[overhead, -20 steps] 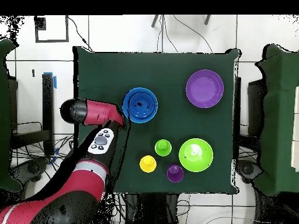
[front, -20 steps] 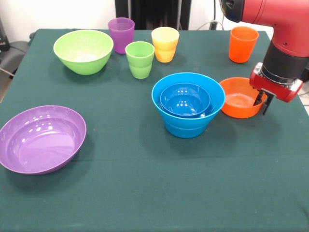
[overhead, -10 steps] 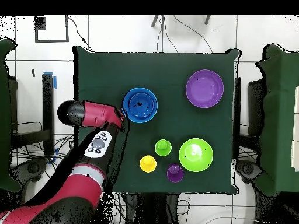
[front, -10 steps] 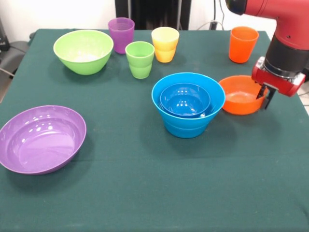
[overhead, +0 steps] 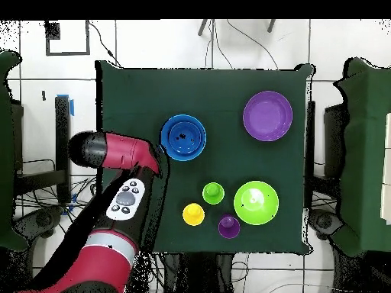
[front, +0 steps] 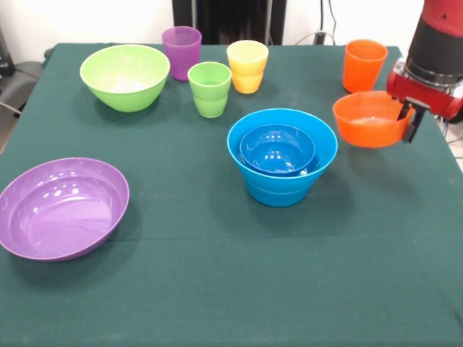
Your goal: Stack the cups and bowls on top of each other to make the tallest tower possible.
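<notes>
My gripper (front: 405, 121) is shut on the right rim of the small orange bowl (front: 367, 120), which hangs level above the table at the right side. To its left stands the tower (front: 282, 156) (overhead: 183, 137), a large light blue bowl with a smaller blue bowl nested inside. The orange cup (front: 364, 64) stands just behind the held bowl. Purple (front: 181, 50), green (front: 210, 88) and yellow (front: 247, 65) cups stand at the back. In the overhead view the arm (overhead: 118, 149) hides the orange bowl and the gripper.
A large lime green bowl (front: 125, 76) (overhead: 256, 201) sits at the back left and a large purple bowl (front: 63, 207) (overhead: 267, 115) at the front left. The table's right edge (front: 448, 155) lies close beside the gripper.
The gripper has risen with the orange bowl, lifting it off the table and carrying it slightly back towards the orange cup. Everything else has stayed put.
</notes>
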